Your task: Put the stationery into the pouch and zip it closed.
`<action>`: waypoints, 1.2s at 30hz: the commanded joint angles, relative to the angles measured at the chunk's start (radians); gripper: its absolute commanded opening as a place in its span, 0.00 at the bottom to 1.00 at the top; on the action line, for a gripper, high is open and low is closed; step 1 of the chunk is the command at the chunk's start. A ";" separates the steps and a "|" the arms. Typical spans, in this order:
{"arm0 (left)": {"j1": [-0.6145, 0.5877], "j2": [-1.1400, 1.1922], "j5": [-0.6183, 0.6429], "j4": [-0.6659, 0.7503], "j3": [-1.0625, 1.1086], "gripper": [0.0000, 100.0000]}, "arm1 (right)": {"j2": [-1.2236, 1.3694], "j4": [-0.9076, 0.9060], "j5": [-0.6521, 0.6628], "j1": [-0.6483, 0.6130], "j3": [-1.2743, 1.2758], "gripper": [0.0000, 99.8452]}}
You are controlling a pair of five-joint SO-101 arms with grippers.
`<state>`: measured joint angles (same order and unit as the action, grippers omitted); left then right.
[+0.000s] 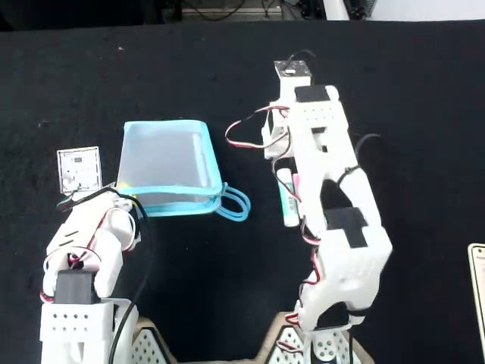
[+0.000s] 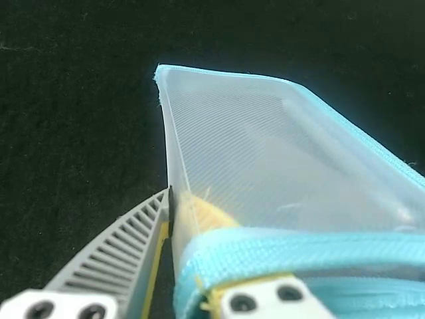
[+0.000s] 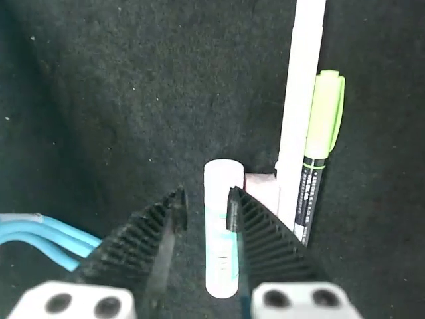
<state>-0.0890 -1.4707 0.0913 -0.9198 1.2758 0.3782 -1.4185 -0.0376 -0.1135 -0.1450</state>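
Two white arms over a black table [image 1: 424, 114]. In the lower left of the high view, the left arm [image 1: 83, 265]; up the middle, just right of centre, the right arm [image 1: 333, 197], stretched toward the top edge.

Next in size, the pouch [image 1: 167, 163]: clear mesh with a blue border, on the table left of centre in the high view. At its lower right corner, a blue strap [image 1: 236, 203] looped out toward the right arm.

At the pouch's lower left corner, the left gripper [image 2: 174, 219], clamped tight on the mesh beside the blue zip band [image 2: 279, 256]. Behind the mesh by the grip, a yellowish patch, nature unclear.

All stationery outside the pouch, on the table beneath the right arm, right of the strap. In the upper right of the right wrist view, a white pen [image 3: 299, 100] and a green-capped highlighter [image 3: 323, 126], side by side and touching. At bottom centre, a white glue stick [image 3: 221, 226]. Between glue stick and pen, a pink eraser [image 3: 260, 189].

Around the glue stick, the right gripper [image 3: 206, 203]: jaws spread, one black finger on each side, a narrow gap on one side, the other finger at the stick's edge, nothing gripped.

Left of the pouch in the high view, a small white square tag [image 1: 79, 168]. At the right edge, a pale card [image 1: 477, 280].
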 commanded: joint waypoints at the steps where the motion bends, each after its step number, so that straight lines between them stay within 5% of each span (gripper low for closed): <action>1: 0.002 -0.014 -0.008 0.015 -0.019 0.03 | 0.035 -0.060 -0.006 0.012 -0.117 0.10; 18: 0.002 -0.014 -0.008 0.015 -0.019 0.03 | 0.183 -0.295 0.014 0.017 -0.406 0.16; 36: 0.002 -0.014 -0.009 0.017 -0.019 0.03 | -0.061 0.029 0.092 0.005 0.088 0.16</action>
<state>-0.0890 -1.4707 0.0913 -0.9198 1.2758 0.4749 -1.4768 0.0483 -0.1013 -0.1557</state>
